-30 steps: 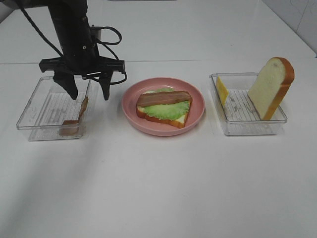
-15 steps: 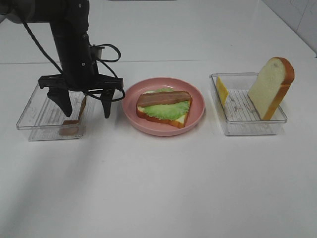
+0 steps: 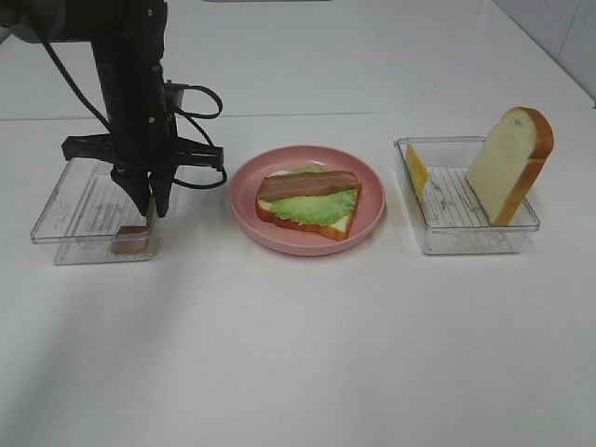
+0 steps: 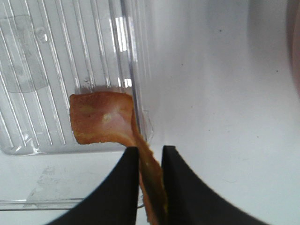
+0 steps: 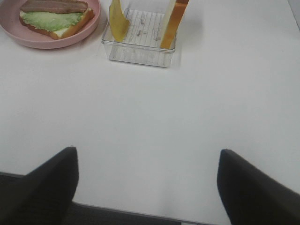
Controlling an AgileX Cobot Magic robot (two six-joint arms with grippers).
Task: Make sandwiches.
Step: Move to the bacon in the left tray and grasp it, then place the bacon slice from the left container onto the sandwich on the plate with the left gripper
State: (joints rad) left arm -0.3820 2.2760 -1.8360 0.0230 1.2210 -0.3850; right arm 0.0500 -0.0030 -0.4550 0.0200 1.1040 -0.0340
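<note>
As things stand at my left hand (image 4: 149, 153): pressed together, its two black fingers pinching the upper end of a floppy brown toy bacon strip (image 4: 105, 119).
Bacon's lie: lower end flat on the ribbed floor of the clear plastic rectangular left tray (image 3: 65, 200); the rest climbs the tray wall that faces the plate, up into my grip.
Long axis: steeply tilted, from the tray's near corner up to my fingertips — I hang above it, pointing down.
Destination: round pink plate (image 3: 372, 186), just beside this tray toward the middle of the white bench (image 3: 298, 354), carrying the open sandwich (image 3: 307, 200) — white bread, green lettuce, one brown strip on top.
Coming move, as I judge it: lift clear of the wall, then carry sideways toward the plate; my left arm is far nearer.
Right hand (image 5: 146, 152): spread wide, holding nothing, over bare bench, well apart from the clear right tray (image 3: 466, 237) with its upright bread slice (image 3: 510, 163) and yellow cheese square (image 3: 416, 169).
</note>
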